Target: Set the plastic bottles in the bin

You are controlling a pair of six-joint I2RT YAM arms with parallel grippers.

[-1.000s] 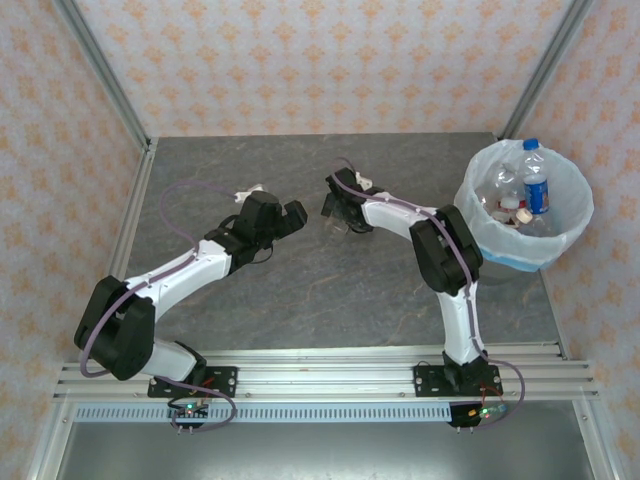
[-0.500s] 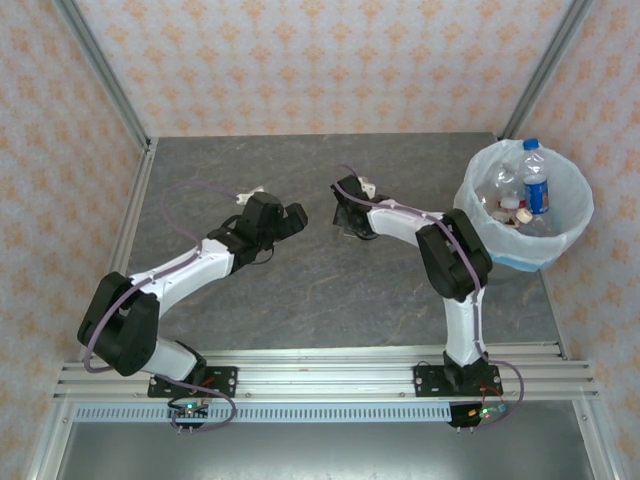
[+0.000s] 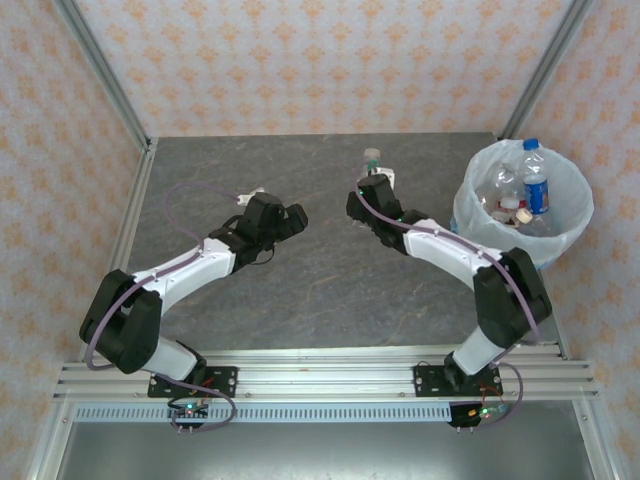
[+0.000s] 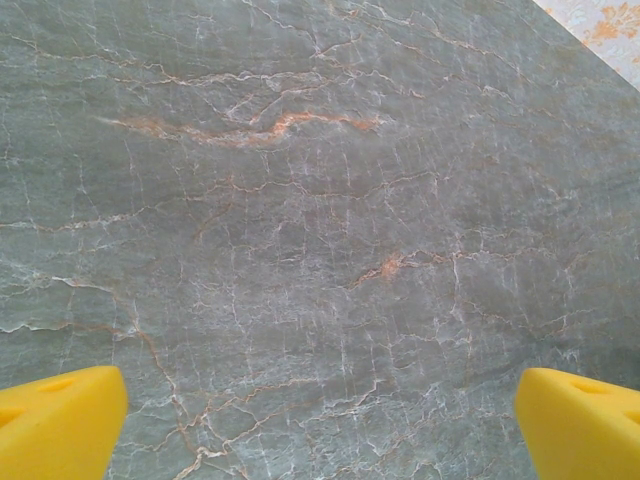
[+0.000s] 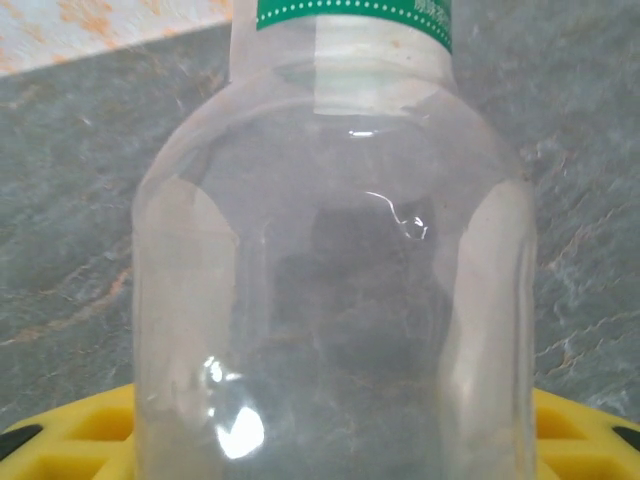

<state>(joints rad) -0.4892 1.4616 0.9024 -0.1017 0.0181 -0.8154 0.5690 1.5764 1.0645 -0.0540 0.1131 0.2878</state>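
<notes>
Since the right gripper (image 3: pixel 373 178) pinches the clear bottle (image 5: pixel 335 280) low on its body, with the yellow fingers (image 5: pixel 60 435) pressed in at either side and the green-banded neck pointing away past the fingertips, the thing to guard is the grip itself. A thin, empty wall like this will likely dent and slide, so I would squeeze only until it stops yielding and hold the wrist steady. Seen from above, the pale cap (image 3: pixel 372 157) juts just beyond the fingertips, toward the far wall; whether the bottle is off the table I cannot tell.

The bin (image 3: pixel 466 200) stands off to this gripper's right, well apart, and already holds several bottles, a blue-labelled bottle (image 3: pixel 536 185) upright among them. The carry should go up first, then sideways, so the load clears the bin's rim. Release should come only once the fingers are over the open mouth.

Across to its left, the left gripper (image 4: pixel 320 425) hangs with jaws spread wide over bare table (image 4: pixel 300 200), holding nothing. It is best left there, out of the swing.
</notes>
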